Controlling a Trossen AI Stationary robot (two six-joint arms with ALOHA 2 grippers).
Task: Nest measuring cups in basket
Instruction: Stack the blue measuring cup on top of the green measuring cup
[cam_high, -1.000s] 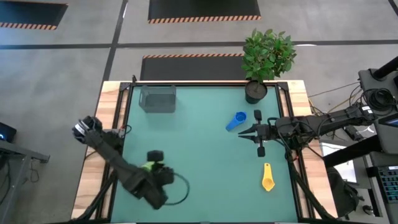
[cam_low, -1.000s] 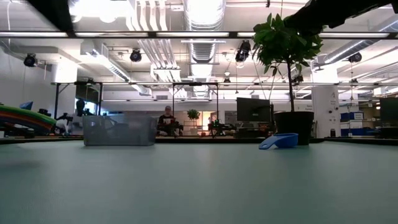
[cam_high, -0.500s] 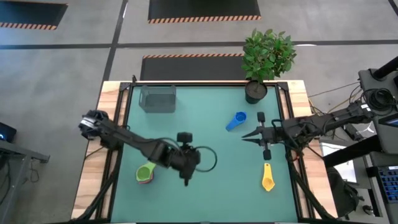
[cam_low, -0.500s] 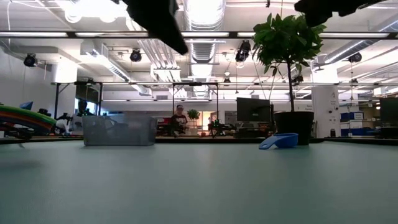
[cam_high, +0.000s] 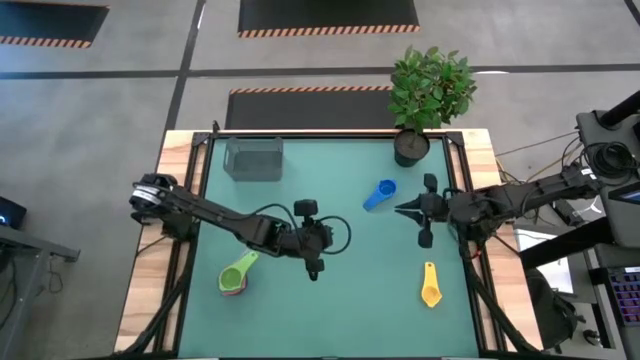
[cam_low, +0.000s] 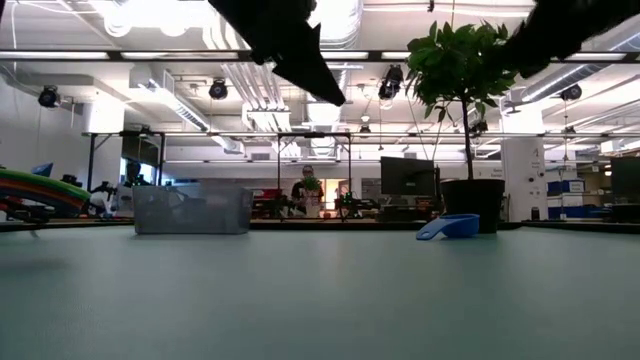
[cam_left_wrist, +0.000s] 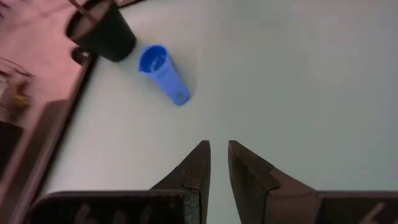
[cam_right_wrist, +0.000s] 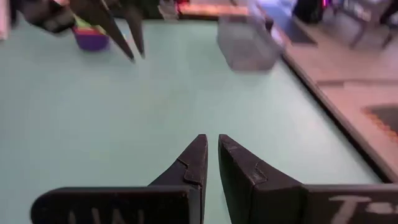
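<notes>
The grey see-through basket (cam_high: 253, 158) stands at the far left of the table. A blue cup (cam_high: 380, 193) sits tilted with its opening up near the black plant pot (cam_high: 411, 147). A yellow cup (cam_high: 431, 286) lies at the near right. A green cup (cam_high: 236, 274) sits nested in a purple one (cam_right_wrist: 91, 38) at the near left. My left gripper (cam_high: 328, 238) hovers shut over the table's middle, pointing toward the blue cup (cam_left_wrist: 163, 72), with nothing between its fingers. My right gripper (cam_high: 400, 211) hangs shut just right of the blue cup, pointing left and holding nothing.
The potted plant (cam_high: 430, 88) stands at the far right corner, its pot close behind the blue cup (cam_low: 450, 226). The table has a raised dark frame along its edges (cam_high: 200, 220). Bare green surface (cam_high: 340, 310) lies between the cups.
My left gripper has swung from above the green cup stack at the near left toward the table's middle and right, turning to face the blue cup. The stack stays on the table where it was. My right gripper has drawn back a little toward the right edge.
</notes>
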